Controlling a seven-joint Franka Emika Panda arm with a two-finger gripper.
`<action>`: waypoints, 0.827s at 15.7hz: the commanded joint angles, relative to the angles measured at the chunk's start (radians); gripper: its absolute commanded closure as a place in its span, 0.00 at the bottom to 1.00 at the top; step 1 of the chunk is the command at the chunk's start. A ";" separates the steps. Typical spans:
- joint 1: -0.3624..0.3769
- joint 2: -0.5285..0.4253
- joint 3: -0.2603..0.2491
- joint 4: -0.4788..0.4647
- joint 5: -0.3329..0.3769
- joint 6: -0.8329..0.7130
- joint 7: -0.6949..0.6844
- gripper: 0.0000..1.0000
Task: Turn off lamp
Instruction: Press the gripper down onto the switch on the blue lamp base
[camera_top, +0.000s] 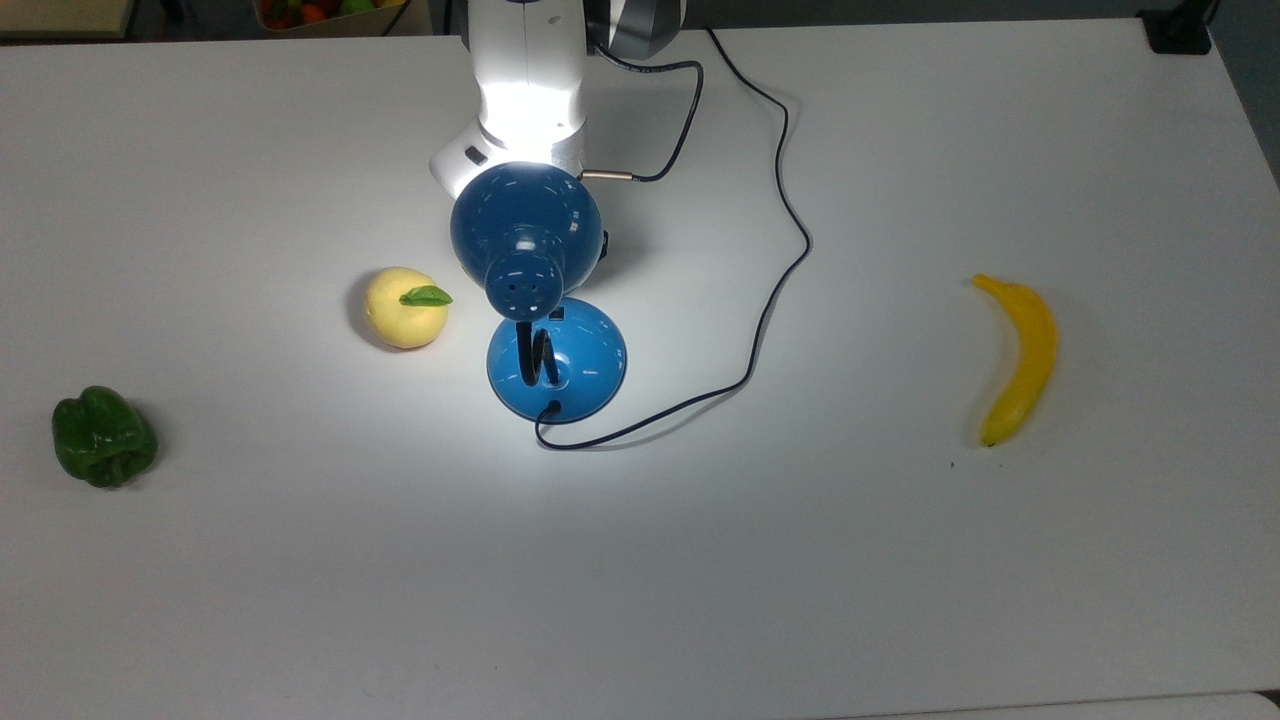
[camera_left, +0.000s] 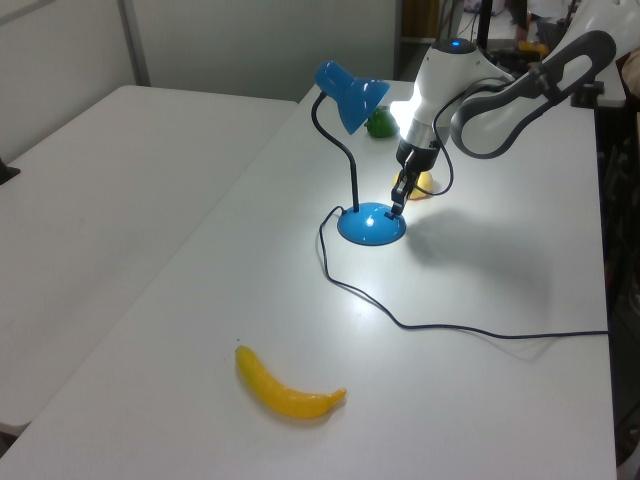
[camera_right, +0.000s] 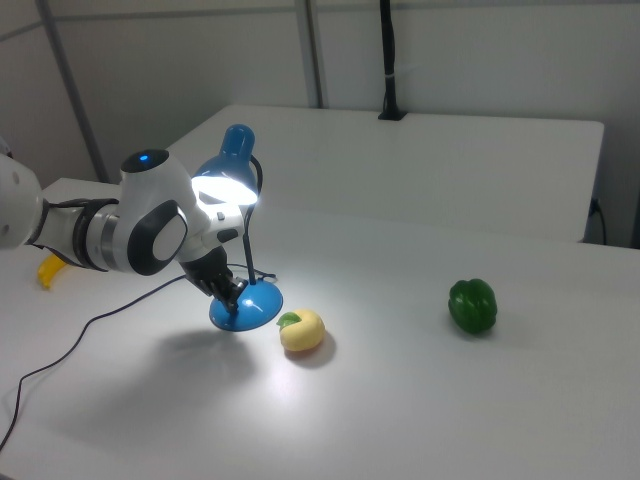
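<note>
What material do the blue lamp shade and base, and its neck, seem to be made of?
The lamp shade and round base look like painted metal or hard plastic with a glossy finish: both show sharp bright reflections. Which of the two cannot be told. The neck looks black, matte and bendable, since it curves in an S shape; probably a flexible metal tube with a dark coating.

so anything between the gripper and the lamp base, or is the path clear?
Nothing visible in the way. In the left view the gripper sits right at the rim of the lamp base, by a small dark spot. The yellow fruit lies behind the gripper, off the path.
</note>
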 joint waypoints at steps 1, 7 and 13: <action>0.026 0.009 -0.004 -0.002 0.000 0.027 0.020 1.00; 0.028 0.003 -0.004 0.000 -0.002 0.024 0.021 1.00; 0.028 0.012 -0.004 0.003 -0.013 0.027 0.020 1.00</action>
